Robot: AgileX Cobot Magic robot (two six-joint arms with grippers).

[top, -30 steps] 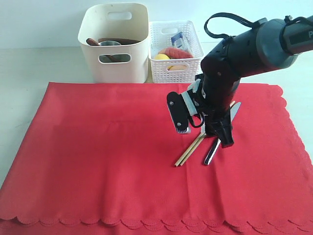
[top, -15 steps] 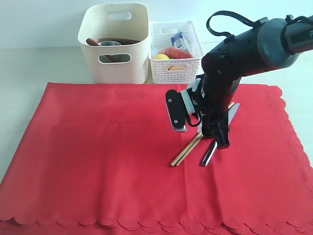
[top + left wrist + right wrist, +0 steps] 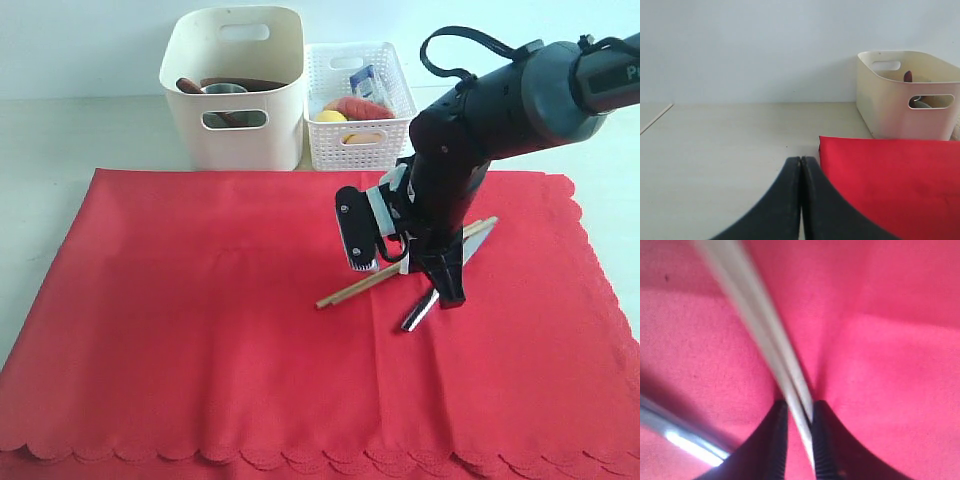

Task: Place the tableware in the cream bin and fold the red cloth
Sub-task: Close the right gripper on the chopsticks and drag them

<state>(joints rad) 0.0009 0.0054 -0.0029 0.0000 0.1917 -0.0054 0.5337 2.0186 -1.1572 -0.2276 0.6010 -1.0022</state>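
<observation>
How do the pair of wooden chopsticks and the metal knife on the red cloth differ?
The pair of pale wooden chopsticks is matt and clamped in the right gripper; the shiny metal knife lies free beside them. Both are slim and rest on the bright red cloth.

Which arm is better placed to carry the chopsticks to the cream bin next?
Right. The right gripper clamps the chopsticks on the red cloth. The left gripper sits shut over bare table beside the cloth's corner, holding nothing.
</observation>
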